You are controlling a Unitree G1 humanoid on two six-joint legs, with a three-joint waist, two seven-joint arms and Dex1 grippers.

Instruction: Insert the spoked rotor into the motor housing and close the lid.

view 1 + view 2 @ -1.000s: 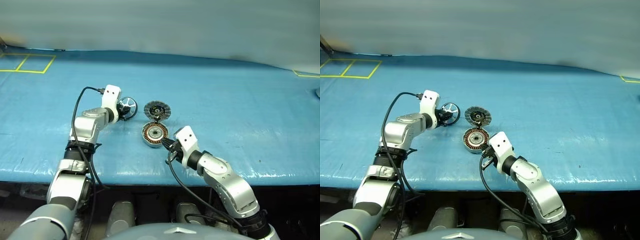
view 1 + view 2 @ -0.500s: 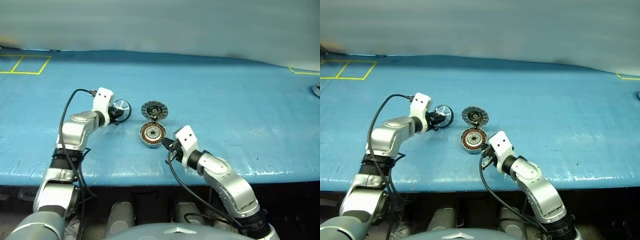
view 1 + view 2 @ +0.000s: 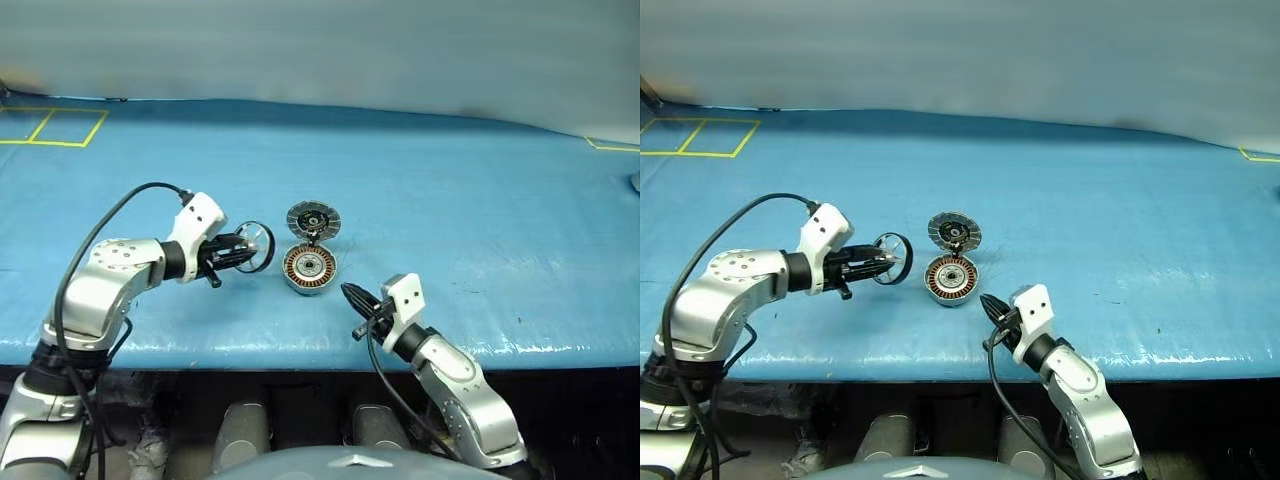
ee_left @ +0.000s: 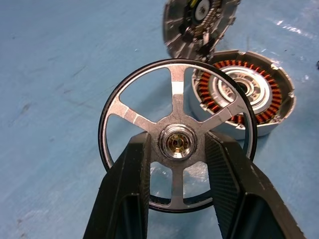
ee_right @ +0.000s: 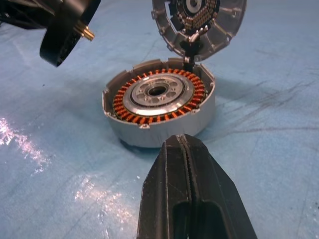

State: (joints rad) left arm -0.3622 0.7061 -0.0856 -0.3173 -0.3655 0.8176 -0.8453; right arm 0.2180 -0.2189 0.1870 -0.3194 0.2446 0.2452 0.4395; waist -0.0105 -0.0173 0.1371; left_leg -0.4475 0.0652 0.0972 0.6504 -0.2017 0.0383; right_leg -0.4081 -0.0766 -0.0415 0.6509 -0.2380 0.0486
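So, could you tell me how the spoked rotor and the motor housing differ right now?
The spoked rotor is an open black ring with silver spokes; the motor housing is a silver shell with copper windings inside. The rotor stands on edge, clamped at its hub by the left gripper; the housing lies flat on the blue table. Both are round.
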